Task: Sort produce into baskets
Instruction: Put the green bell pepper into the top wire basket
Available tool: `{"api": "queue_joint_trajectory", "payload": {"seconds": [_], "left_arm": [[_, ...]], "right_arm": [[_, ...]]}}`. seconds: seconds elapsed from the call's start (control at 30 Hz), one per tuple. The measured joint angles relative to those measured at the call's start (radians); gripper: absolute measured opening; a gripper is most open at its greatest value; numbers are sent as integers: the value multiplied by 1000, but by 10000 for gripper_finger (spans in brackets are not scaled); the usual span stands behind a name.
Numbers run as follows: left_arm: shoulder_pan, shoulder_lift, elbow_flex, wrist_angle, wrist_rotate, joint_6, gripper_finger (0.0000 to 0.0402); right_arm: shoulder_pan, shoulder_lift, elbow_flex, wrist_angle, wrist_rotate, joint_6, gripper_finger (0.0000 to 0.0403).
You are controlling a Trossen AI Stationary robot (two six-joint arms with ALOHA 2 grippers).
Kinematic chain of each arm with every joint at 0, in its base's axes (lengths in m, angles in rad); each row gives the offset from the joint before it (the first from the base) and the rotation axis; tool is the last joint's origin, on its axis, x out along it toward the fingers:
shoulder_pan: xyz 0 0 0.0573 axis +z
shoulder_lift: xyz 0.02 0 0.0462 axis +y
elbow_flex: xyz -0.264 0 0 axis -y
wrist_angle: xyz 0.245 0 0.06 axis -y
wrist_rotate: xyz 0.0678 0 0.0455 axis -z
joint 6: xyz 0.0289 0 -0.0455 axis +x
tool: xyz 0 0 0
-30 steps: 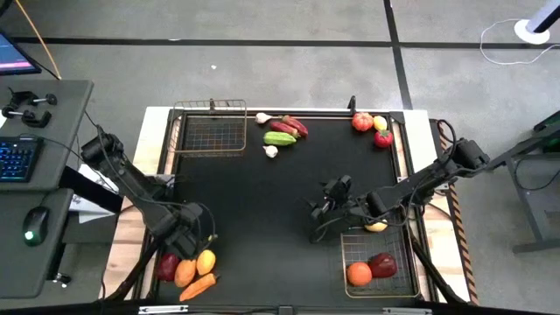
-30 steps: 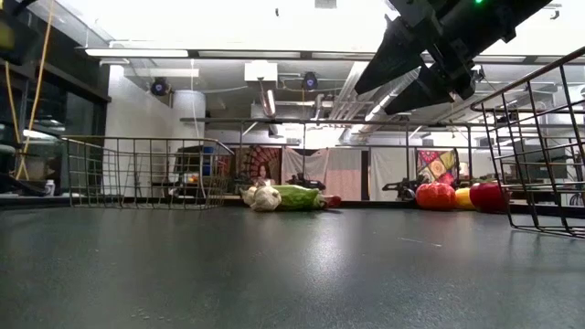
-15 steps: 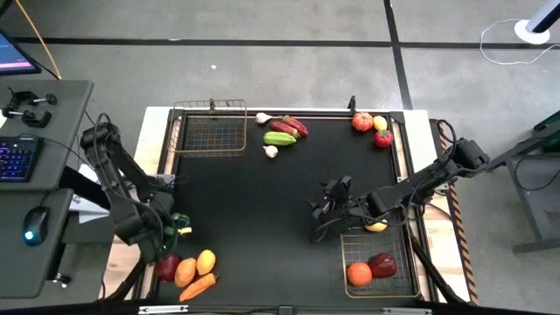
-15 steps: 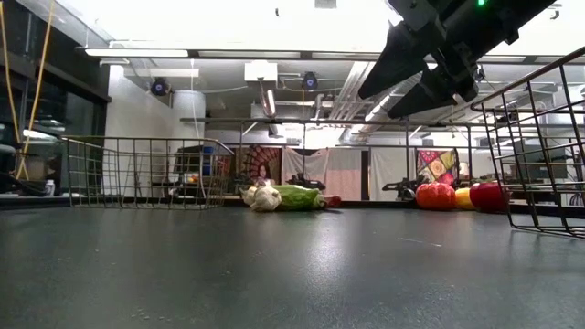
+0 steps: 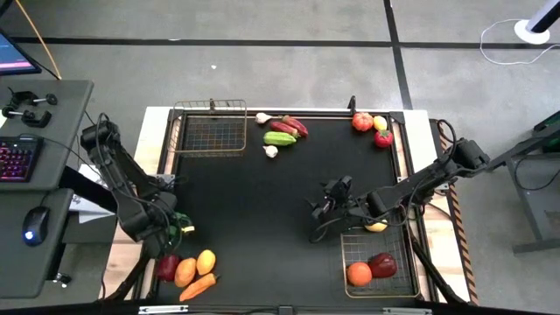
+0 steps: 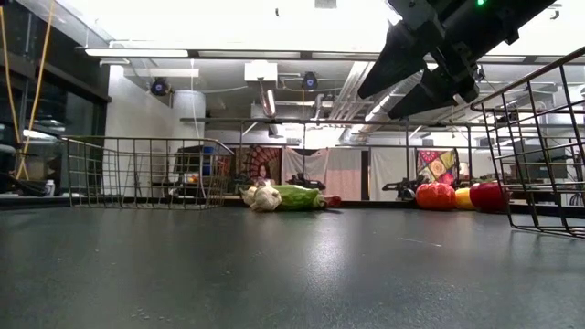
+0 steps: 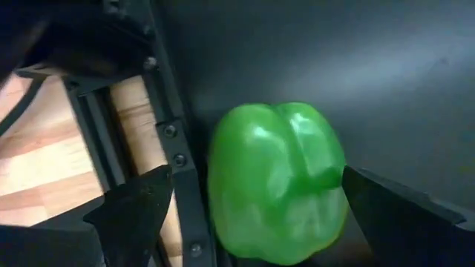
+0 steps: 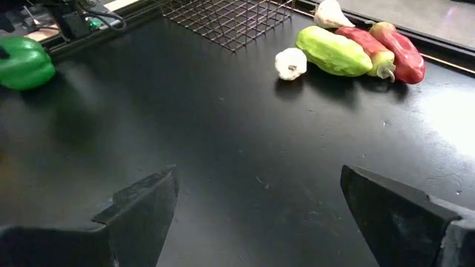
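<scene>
Left gripper [image 5: 178, 229] at the table's left edge, fingers wide, glossy green bell pepper [image 7: 276, 182] between them; whether they touch it I cannot tell. The pepper sits on the black mat just beside the table's wooden side rail [image 7: 141, 133].

Near that corner: dark-red piece [image 5: 166, 267], orange fruit [image 5: 185, 272], yellow lemon [image 5: 206, 261], orange carrot [image 5: 199, 286], clustered, touching.

Right gripper [image 5: 320, 215] hangs above mid-table, spread wide, holding nothing. Just beside its arm, the coppery-rimmed wire basket [image 5: 404, 293] holds an orange [image 5: 359, 274] and a dark-red fruit [image 5: 382, 264]; a pale yellow piece [image 5: 376, 226] shows at its far rim.

Far side: larger grey wire basket [image 5: 210, 129], two white garlic bulbs [image 8: 291, 64], light-green cucumber [image 8: 334, 51], red peppers [image 8: 397, 50], huddled. Far right corner: a ribbed red tomato, a smooth red fruit and a lemon [image 5: 373, 128].
</scene>
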Motion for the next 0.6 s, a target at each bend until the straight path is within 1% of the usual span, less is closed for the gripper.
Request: {"api": "queue_joint_trajectory", "payload": {"seconds": [0.2, 0.37, 0.6], "left_arm": [[38, 6, 0, 66, -10, 64, 383], [43, 36, 0, 71, 19, 64, 383], [42, 82, 0, 66, 20, 55, 383]], "right_arm": [[0, 0, 0, 0, 0, 0, 367], [0, 0, 0, 0, -3, 0, 367], [0, 0, 0, -3, -5, 0, 367]]}}
